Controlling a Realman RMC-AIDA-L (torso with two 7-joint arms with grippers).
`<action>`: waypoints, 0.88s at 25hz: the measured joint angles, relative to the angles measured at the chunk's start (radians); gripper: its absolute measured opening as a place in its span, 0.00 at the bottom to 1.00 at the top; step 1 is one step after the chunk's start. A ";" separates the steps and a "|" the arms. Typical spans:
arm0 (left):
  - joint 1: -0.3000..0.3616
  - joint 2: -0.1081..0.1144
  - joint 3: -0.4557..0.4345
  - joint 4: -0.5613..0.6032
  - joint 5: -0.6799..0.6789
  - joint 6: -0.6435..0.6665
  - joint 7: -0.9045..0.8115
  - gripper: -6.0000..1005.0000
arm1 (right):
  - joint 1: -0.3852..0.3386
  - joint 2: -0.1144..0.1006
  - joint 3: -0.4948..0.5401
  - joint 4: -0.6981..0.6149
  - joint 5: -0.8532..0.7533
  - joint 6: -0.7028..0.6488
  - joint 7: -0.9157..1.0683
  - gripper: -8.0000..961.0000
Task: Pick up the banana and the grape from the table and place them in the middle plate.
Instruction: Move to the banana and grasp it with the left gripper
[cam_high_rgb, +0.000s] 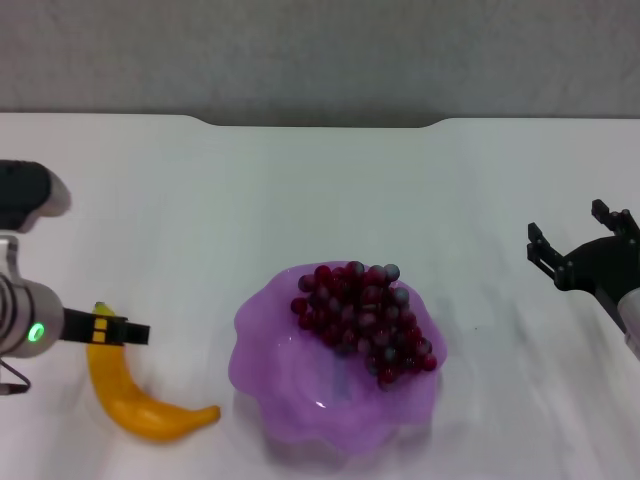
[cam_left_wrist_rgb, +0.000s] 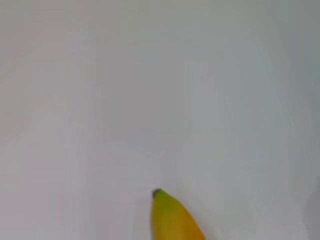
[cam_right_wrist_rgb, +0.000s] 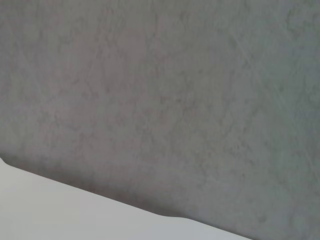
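White surface (cam_high_rgb: 300, 190), notched far edge, grey wall behind.

Banana (cam_high_rgb: 140, 405): lying on the surface left of the plate, apart from it. Curved, smooth, yellow-orange, greenish tip. Likely firm, light, a little slippery; best taken across the thick middle.

Grapes (cam_high_rgb: 365, 320): already in the purple scalloped plate (cam_high_rgb: 270, 360), toward its right. Dark red, some frosted grey. Likely soft, easily crushed.

Left claw (cam_high_rgb: 112, 330): over the banana's upper end; opening cannot be told.

Right claw (cam_high_rgb: 578, 250): off to the right, spread wide, holding nothing.
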 joint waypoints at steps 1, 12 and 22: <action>-0.007 0.000 0.011 0.011 0.000 -0.001 -0.011 0.88 | 0.000 0.000 0.000 0.000 0.000 0.000 0.000 0.92; -0.040 0.003 0.016 0.113 0.004 0.076 -0.105 0.88 | -0.001 0.000 0.000 0.000 0.004 -0.004 -0.003 0.92; -0.095 0.004 0.019 0.256 0.007 0.131 -0.182 0.87 | -0.005 0.000 0.005 0.000 0.006 -0.010 -0.015 0.92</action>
